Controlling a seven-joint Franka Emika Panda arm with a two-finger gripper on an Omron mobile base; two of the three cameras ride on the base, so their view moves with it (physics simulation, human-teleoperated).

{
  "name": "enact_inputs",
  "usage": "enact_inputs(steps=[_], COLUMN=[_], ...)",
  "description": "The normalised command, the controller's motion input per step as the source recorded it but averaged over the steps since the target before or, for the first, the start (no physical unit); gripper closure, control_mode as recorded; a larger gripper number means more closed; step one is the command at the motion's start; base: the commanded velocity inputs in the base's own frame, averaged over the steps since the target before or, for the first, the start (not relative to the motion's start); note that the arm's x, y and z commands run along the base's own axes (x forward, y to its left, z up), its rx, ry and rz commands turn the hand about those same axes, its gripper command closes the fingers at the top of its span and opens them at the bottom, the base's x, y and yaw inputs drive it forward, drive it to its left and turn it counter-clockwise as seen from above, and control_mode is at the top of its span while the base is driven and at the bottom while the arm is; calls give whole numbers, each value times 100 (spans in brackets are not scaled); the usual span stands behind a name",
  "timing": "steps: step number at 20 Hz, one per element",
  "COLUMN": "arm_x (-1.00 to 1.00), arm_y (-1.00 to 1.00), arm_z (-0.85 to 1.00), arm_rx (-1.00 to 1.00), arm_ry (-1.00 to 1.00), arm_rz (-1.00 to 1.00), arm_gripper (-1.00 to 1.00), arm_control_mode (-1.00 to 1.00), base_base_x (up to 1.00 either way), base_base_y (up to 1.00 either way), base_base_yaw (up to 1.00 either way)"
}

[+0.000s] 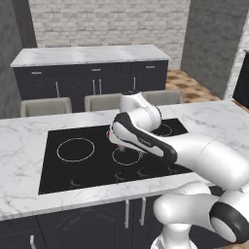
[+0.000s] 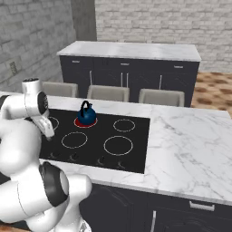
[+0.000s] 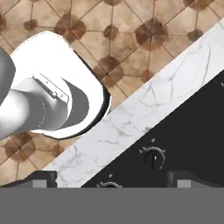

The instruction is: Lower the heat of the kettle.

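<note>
On the marble bench [image 2: 190, 145], the black cooktop [image 2: 136, 136] carries the dark-blue kettle [image 2: 86, 115] on its red-glowing back burner [image 2: 79, 123]. The hand [image 3: 111, 180] hovers with fingers spread over a small, stiff-looking front knob [image 3: 153, 158], probably best pinched across its rim and turned.

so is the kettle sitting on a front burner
No, the kettle sits on a glowing red ring in the back row of the cooktop.

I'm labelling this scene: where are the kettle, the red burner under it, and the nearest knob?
kettle [image 2: 86, 115], right base view, blue body.
red burner [image 2: 78, 122], right base view, left rim.
knob [image 3: 153, 158], hand view, dial centre.
</note>
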Motion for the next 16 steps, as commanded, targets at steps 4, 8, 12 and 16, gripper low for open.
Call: enact_inputs(steps=[4, 8, 12, 16], arm_x=[0, 6, 18, 23], arm_y=[0, 0, 0, 0], arm_z=[-52, -46, -48, -41], arm_rx=[0, 2, 8, 11], arm_ry=[-1, 0, 0, 0], arm_rz=[46, 10, 7, 11], arm_gripper=[-100, -100, -100, -100], arm_control_mode=[-100, -100, -100, -100], base_base_x=[0, 0, 0, 0], base_base_y=[0, 0, 0, 0], base_base_yaw=[0, 0, 0, 0])
